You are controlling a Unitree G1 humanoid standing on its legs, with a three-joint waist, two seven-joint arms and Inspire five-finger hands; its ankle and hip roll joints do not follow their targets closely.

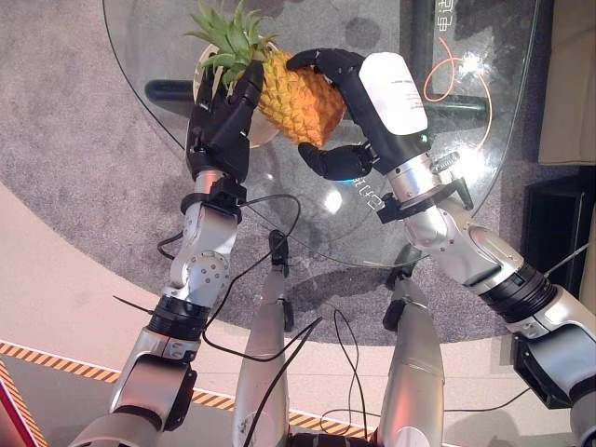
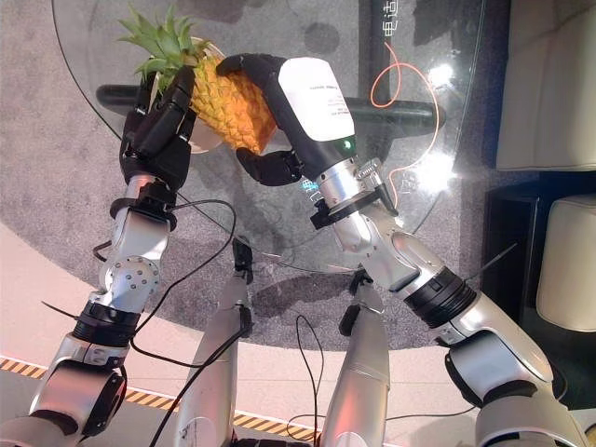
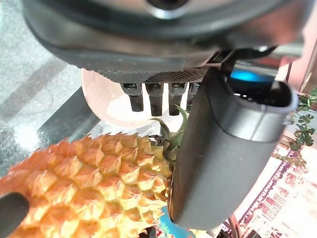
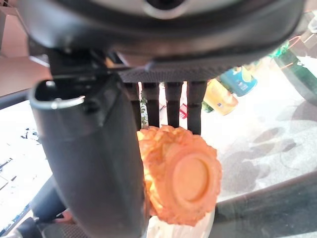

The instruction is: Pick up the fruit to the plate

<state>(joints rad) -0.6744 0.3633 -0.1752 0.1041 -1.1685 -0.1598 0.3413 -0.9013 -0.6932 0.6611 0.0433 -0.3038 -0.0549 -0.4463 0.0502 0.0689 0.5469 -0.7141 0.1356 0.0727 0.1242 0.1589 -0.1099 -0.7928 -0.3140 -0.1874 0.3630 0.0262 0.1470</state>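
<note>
A yellow pineapple point(image 1: 298, 98) with a green crown is held in the air over the glass table point(image 1: 307, 228). My right hand point(image 1: 358, 88) is shut on its body, fingers curled over the top and thumb underneath. My left hand point(image 1: 222, 121) rests against the crown end with straight fingers point(image 3: 148, 96) and its thumb beside the fruit. A pale round plate point(image 3: 111, 106) lies on the table just below and behind the crown end, partly hidden by the left hand. The fruit's flat base point(image 4: 190, 176) faces the right wrist camera.
An orange cable point(image 1: 445, 79) loops on the glass at the back right. A dark bar point(image 1: 172, 90) of the table's frame runs under the top. Yellow and blue containers point(image 4: 225, 91) stand beyond the fruit. Beige furniture point(image 1: 568, 84) stands at the right on grey carpet.
</note>
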